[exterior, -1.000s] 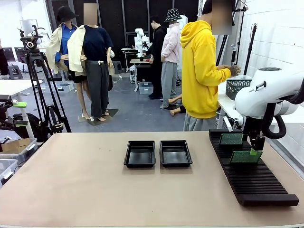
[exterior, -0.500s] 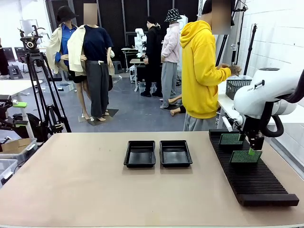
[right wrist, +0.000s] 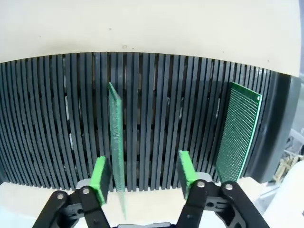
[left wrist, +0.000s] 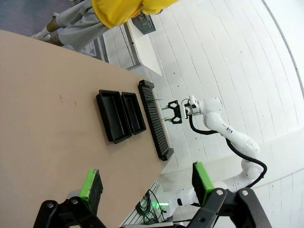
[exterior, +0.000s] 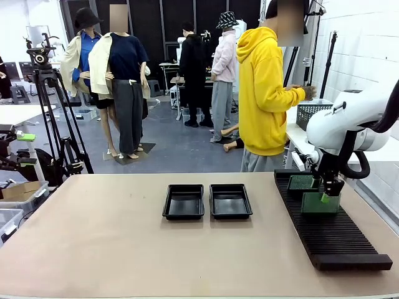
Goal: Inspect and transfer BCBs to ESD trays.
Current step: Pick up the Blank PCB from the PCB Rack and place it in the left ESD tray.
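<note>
Green BCB (right wrist: 116,142) stands upright inside right pincer (right wrist: 142,173).

- Front view: right tool (exterior: 325,197) stands in front of the near BCB (exterior: 312,206). The board's top edge is lost behind the fingers, so contact is unreadable.
- Far BCB (exterior: 299,182), just beyond the tool: one end is covered by the wrist.
- Right arm (exterior: 349,124): cut off by the picture's edge behind the tool.
- Right wrist view: the near BCB shows edge-on between the fingers, face unreadable, lower end hidden between the finger bases. Whether the nearer pad (right wrist: 99,176) touches it, cannot tell.
- Slotted rack (right wrist: 57,118): runs out of frame to that pad's side.
- Left wrist view: left tool (left wrist: 144,184) has its finger bases cut by the bottom edge. Both BCBs by the distant right tool are mere green slivers. Person (left wrist: 118,9), far across the counter (left wrist: 42,118): cut off at the top edge.
</note>
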{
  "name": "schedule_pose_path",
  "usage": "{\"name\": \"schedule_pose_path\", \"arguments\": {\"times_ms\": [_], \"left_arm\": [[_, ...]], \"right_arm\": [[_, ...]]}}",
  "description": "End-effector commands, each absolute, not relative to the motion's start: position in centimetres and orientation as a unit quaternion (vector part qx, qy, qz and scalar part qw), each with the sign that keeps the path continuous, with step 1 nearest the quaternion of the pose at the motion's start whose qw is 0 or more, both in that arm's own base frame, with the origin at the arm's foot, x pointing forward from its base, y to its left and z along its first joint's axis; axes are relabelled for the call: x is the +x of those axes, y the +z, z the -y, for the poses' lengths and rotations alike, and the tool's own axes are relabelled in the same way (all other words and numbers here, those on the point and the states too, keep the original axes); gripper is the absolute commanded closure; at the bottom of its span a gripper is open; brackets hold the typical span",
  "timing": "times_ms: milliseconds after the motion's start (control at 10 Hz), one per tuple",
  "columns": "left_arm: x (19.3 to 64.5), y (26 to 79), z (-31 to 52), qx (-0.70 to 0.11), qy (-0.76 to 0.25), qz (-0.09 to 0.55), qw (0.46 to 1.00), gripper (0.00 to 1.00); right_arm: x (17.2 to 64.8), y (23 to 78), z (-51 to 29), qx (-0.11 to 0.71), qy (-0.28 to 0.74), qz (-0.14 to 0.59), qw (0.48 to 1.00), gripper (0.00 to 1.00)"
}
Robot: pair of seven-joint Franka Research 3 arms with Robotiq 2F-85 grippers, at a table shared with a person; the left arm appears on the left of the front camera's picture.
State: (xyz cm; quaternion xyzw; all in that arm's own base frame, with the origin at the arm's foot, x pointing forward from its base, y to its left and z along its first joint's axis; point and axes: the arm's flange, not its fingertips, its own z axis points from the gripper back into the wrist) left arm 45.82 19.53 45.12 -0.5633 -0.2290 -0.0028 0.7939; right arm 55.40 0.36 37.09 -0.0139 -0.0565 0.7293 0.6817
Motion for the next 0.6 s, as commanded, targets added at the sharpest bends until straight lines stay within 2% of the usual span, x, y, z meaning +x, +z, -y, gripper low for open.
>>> {"name": "schedule_pose_path", "arguments": {"times_ms": [0,200,500], "left_arm": [[45.72,45.37,-19.56,-0.565,0.001,0.228,0.793,0.00],[45.72,45.37,-19.56,-0.565,0.001,0.228,0.793,0.00],[45.72,45.37,-19.56,-0.565,0.001,0.228,0.793,0.00]], "right_arm": [[55.87,37.10,-0.09,0.007,0.731,0.062,0.679,0.66],[56.00,37.11,0.02,0.013,0.733,0.057,0.678,1.00],[56.32,37.12,0.13,0.038,0.737,0.031,0.674,1.00]]}}
